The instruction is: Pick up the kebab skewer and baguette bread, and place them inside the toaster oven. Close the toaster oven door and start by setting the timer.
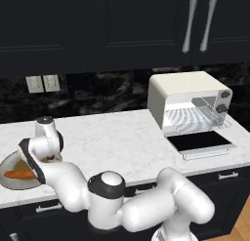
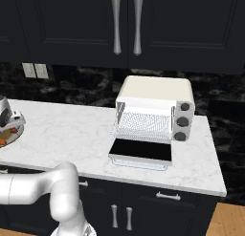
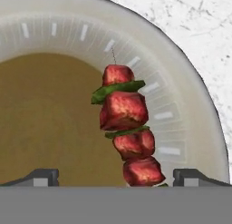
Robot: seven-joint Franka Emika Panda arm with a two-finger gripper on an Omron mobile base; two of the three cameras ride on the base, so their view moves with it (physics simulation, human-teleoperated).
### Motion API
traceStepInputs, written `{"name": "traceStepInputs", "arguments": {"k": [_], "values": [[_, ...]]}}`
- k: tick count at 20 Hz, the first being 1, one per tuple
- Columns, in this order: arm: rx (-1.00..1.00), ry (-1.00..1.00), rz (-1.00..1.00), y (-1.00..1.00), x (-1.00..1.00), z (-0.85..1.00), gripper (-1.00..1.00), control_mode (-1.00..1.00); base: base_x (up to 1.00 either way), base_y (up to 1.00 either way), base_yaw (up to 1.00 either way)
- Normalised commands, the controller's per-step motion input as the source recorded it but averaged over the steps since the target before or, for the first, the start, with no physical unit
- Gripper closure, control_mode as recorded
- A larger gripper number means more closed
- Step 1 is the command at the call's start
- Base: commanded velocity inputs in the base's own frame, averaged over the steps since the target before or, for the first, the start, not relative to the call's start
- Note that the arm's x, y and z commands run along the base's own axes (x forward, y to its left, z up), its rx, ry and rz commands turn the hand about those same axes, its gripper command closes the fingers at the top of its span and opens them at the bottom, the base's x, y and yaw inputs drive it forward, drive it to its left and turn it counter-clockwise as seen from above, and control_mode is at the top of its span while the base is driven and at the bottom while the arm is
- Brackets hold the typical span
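The kebab skewer (image 3: 126,128), red chunks with green slices, lies on the right side of a pale plate (image 3: 181,100). My gripper (image 3: 118,176) hangs low over it, open, one finger on each side of the skewer's near end and well clear of it. The baguette bread (image 1: 19,174) lies on the same plate (image 1: 14,185), left of my hand (image 1: 45,145). The toaster oven (image 1: 188,101) stands at the counter's right with its door (image 1: 200,141) folded down flat and its wire rack (image 1: 193,119) showing. The oven (image 2: 155,108) and its open door (image 2: 141,151) also appear in the right base view.
The plate sits at the counter's front left edge (image 1: 10,198). Bare marble counter (image 1: 117,137) lies between plate and oven. Dark upper cabinets (image 1: 122,25) hang above. The oven's round knobs (image 2: 181,121) are on its right side.
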Motion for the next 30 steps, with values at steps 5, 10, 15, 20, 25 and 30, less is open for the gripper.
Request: {"name": "traceStepInputs", "arguments": {"k": [5, 10, 15, 20, 25, 30], "values": [[-0.06, 0.08, 0.00, 0.00, 0.19, 0.00, -1.00, -1.00, 0.00, 0.00, 0.00], [-0.04, 0.10, 0.00, 0.00, 0.03, 0.00, -1.00, -1.00, 0.00, 0.00, 0.00], [-0.03, 0.06, 0.00, 0.00, -0.21, -0.02, -1.00, -1.00, 0.00, 0.00, 0.00], [-0.04, 0.00, 0.00, -0.15, -0.23, 0.00, -1.00, -1.00, 0.00, 0.00, 0.00], [-0.08, 0.00, 0.00, -0.14, -0.23, -0.22, 1.00, -1.00, 0.00, 0.00, 0.00], [-0.04, -0.03, 0.00, -0.49, 0.00, -0.27, 1.00, -1.00, 0.00, 0.00, 0.00]]}}
